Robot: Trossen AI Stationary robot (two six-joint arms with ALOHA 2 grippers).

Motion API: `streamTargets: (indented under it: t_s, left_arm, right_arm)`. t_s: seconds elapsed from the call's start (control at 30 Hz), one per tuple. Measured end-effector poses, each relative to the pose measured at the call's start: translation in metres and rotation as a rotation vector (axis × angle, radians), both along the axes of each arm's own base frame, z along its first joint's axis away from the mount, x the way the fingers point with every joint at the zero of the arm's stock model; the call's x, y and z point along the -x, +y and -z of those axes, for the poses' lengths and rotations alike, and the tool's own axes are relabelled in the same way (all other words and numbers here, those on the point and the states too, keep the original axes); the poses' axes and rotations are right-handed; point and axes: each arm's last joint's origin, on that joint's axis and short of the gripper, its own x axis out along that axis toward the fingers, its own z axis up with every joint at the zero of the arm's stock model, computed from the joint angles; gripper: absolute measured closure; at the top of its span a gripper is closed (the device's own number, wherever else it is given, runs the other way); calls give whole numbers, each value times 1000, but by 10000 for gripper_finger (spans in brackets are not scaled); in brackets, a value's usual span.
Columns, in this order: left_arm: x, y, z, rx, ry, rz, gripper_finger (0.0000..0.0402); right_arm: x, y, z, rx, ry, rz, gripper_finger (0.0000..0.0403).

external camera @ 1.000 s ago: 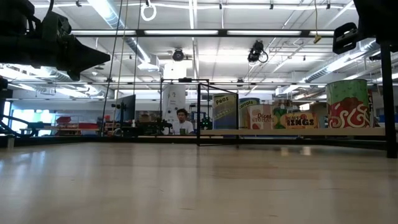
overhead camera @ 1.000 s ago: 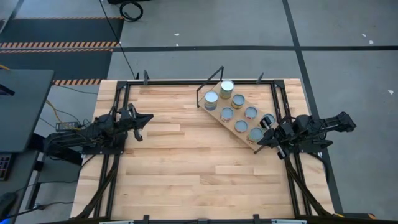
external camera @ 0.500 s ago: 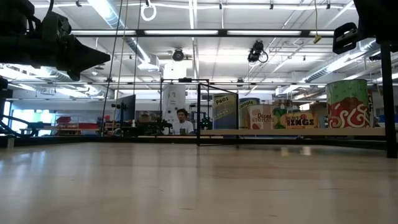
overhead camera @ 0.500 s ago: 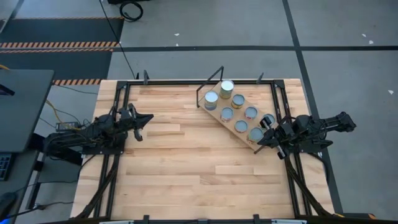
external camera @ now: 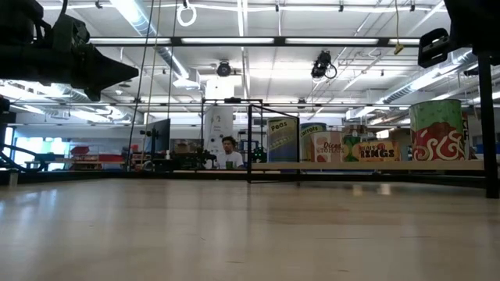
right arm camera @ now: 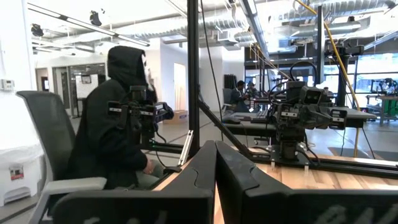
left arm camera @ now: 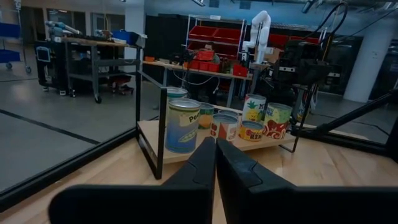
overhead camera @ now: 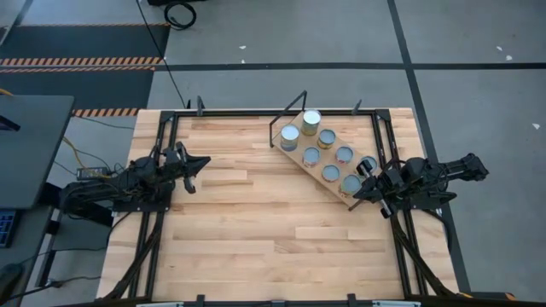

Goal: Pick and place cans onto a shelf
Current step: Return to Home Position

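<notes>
Flanking the shelf (overhead camera: pixel 319 165), left hand (overhead camera: pixel 202 162) closed, well apart, right hand (overhead camera: pixel 358 193) closed, just beside its cans (overhead camera: pixel 351 182).

The shelf (overhead camera: pixel 328 155) lies diagonally on the tabletop (overhead camera: pixel 256 230), with cans (overhead camera: pixel 327 136) standing on it in two rows. The right hand (overhead camera: pixel 357 194) is just beside the shelf's near end, and the left hand (overhead camera: pixel 203 161) is well apart from the shelf.

The left arm (overhead camera: pixel 128 181) and right arm (overhead camera: pixel 431 175) are black, built of slim jointed segments with bulkier blocks at the joints. The left claw (overhead camera: pixel 199 162) and right claw (overhead camera: pixel 363 186) each carry two matte black, smooth, wedge-shaped fingers (left arm camera: pixel 200 163) tapering from a broad black crossbar (left arm camera: pixel 124 202).
</notes>
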Motion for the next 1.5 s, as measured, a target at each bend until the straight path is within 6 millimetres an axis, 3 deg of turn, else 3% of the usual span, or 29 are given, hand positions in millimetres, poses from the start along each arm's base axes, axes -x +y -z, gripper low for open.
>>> streamTargets:
  t_s: [1.5]
  left_arm:
    - [0,0,0,0,0,0,379]
  right_arm:
    - [0,0,0,0,-1,0,391]
